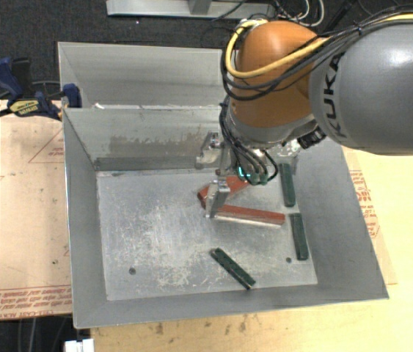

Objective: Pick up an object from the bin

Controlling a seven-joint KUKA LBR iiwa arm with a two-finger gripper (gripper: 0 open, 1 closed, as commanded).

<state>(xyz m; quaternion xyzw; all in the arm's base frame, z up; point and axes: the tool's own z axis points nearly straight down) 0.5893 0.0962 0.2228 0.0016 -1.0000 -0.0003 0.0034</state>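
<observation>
bin [155, 226]: grey metal, scratched, dull | orange cover [272, 57]: smooth, glossy | dark green bar [232, 268]: matt

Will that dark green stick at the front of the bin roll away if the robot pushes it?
Probably not. The dark green stick lies flat on the bin floor and looks flat-sided, so it would likely slide or spin. It looks straight, so probably stiff, and thin, so likely light.
</observation>
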